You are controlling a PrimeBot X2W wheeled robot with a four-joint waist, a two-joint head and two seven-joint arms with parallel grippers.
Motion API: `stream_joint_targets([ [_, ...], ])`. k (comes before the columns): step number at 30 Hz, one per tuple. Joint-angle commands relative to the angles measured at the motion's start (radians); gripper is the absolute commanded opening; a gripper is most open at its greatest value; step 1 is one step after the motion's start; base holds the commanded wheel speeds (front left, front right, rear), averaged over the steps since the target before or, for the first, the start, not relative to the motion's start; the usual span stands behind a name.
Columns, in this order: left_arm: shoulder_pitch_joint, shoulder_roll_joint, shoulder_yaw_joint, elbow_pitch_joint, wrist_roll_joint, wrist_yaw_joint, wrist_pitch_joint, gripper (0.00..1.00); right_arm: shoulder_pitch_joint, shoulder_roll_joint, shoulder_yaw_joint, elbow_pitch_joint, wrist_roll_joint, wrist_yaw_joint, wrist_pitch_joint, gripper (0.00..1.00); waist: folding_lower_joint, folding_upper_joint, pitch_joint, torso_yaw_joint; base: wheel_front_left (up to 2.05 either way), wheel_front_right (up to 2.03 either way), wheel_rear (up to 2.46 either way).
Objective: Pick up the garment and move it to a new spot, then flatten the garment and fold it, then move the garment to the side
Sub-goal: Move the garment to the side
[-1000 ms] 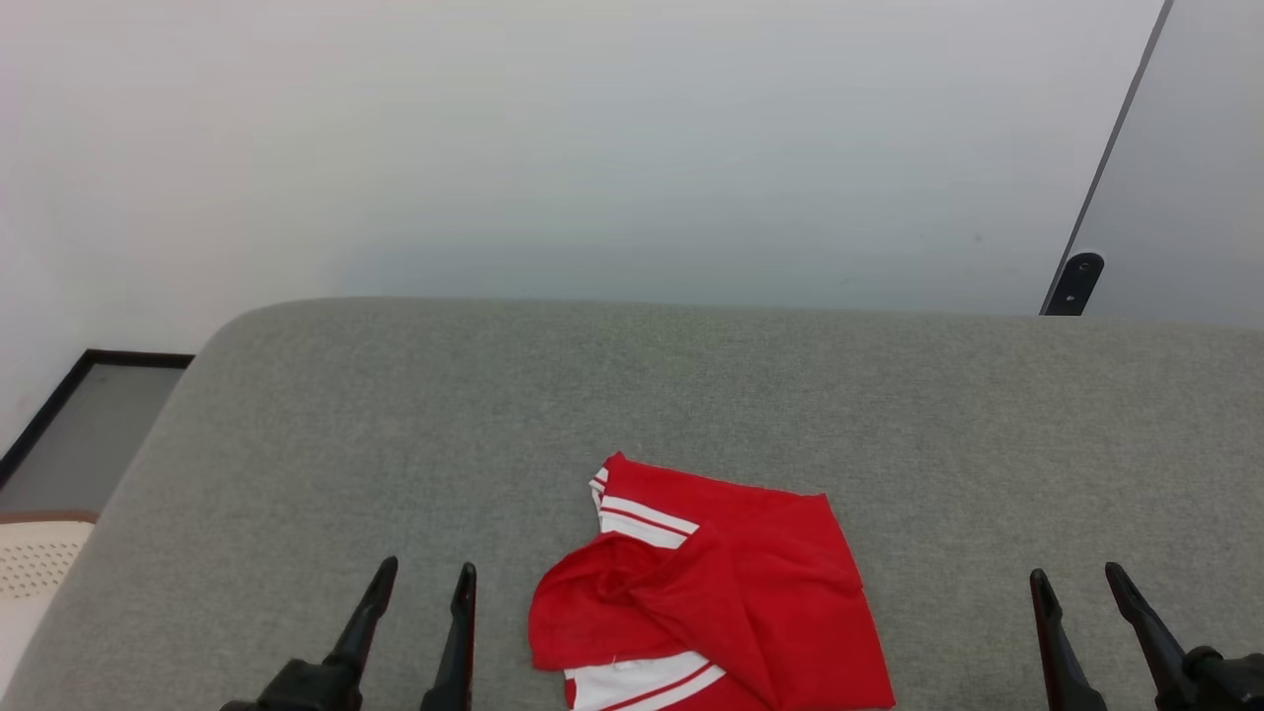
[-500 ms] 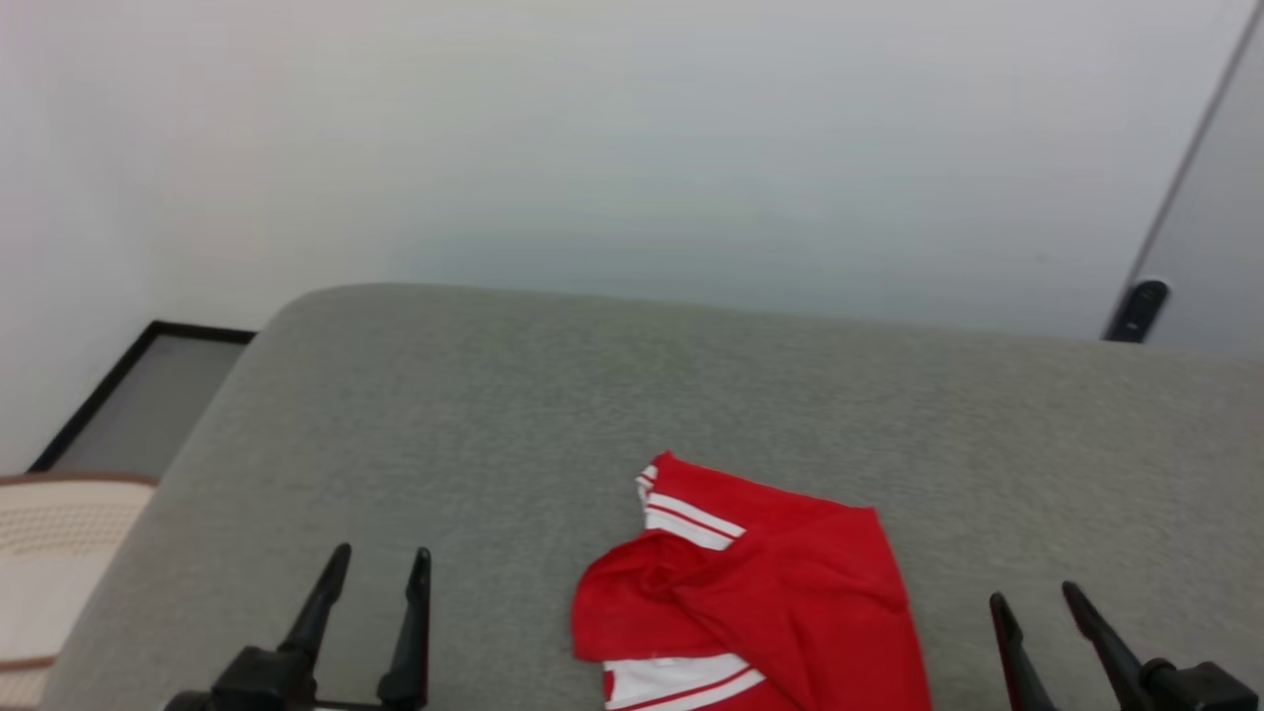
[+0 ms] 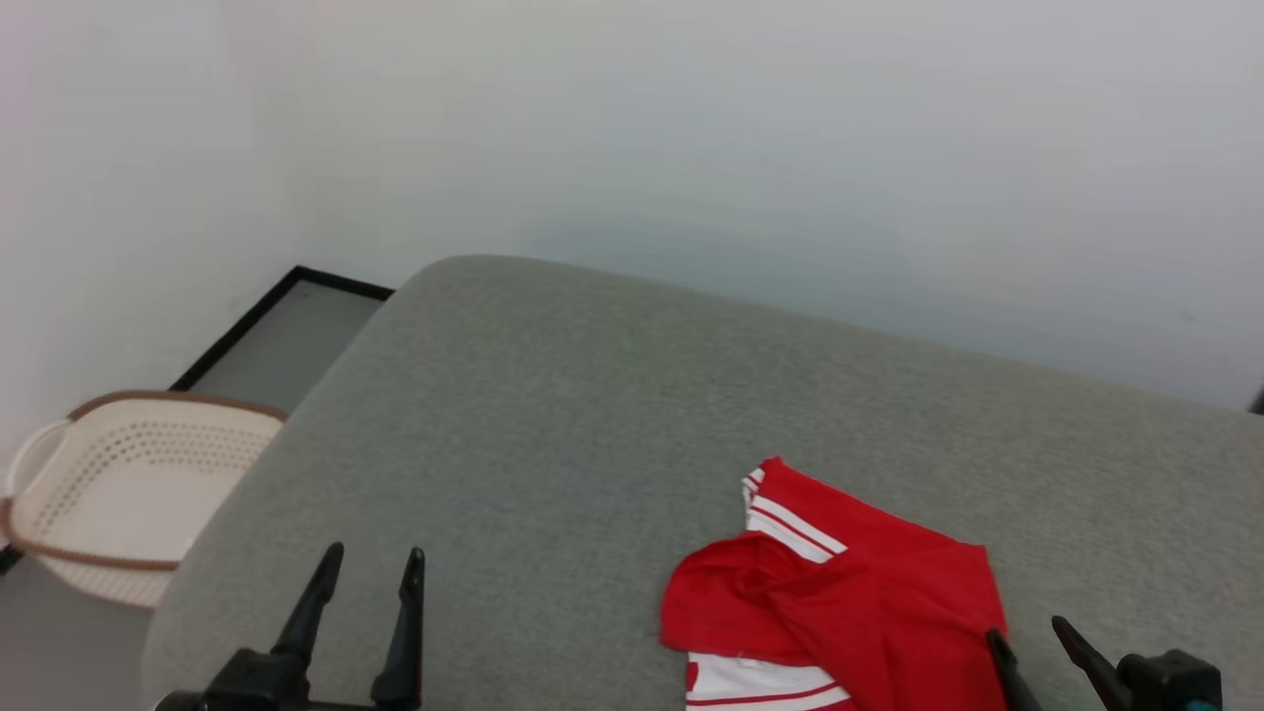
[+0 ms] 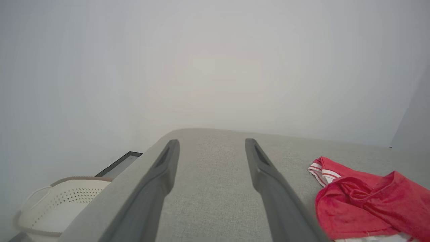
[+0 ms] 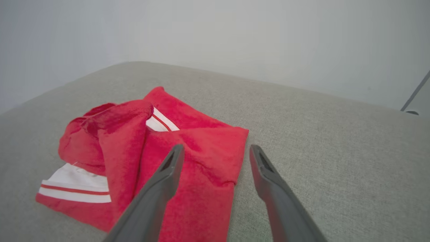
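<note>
Head view looks down; 2 low wrist views share the garment.

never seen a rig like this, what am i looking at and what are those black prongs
A two-armed wheeled robot. One picture is from its head camera, looking down at a grey fabric cushion. The black prongs are its left gripper and right gripper, both open, holding nothing. The other two pictures come from wrist cameras looking along those fingers. A crumpled red shirt with white striped trim lies on the cushion; a cream perforated basket stands past its left end.
</note>
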Motion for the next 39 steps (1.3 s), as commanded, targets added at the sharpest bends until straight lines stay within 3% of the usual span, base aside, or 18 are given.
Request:
stream_joint_targets([
  [1,0.004,-0.002,-0.003,-0.002,-0.004,-0.002,-0.002,1.00,-0.020,-0.009,0.007,0.010,0.008,-0.002,0.010,1.00,0.0000,0.0000,0.001,0.029,0.00,0.00,0.00],
  [10,0.005,-0.014,-0.027,0.002,-0.004,-0.002,-0.002,1.00,-0.124,-0.054,0.043,0.141,0.120,-0.002,0.267,1.00,0.0000,0.0000,0.019,0.062,0.00,0.00,0.00],
  [24,-0.043,-0.031,-0.080,0.025,-0.020,-0.002,-0.002,1.00,-0.270,-0.051,0.151,0.284,0.242,-0.002,0.756,1.00,0.0000,0.0000,0.080,0.107,0.00,0.00,0.00],
  [28,-0.059,-0.037,-0.091,0.028,-0.024,-0.002,-0.002,1.00,-0.314,-0.045,0.176,0.304,0.255,-0.002,0.812,1.00,0.0000,0.0000,0.101,0.121,0.00,0.00,0.00],
  [30,-0.063,-0.039,-0.095,0.030,-0.027,-0.002,-0.002,1.00,-0.336,-0.051,0.184,0.310,0.250,-0.002,0.807,0.00,0.0000,0.0000,0.109,0.128,0.00,0.00,0.00],
  [39,-0.070,-0.045,-0.089,0.043,-0.037,-0.002,-0.002,1.00,-0.385,-0.079,0.188,0.320,0.286,-0.002,0.805,0.00,0.0000,0.0000,0.113,0.134,0.00,0.00,0.00],
])
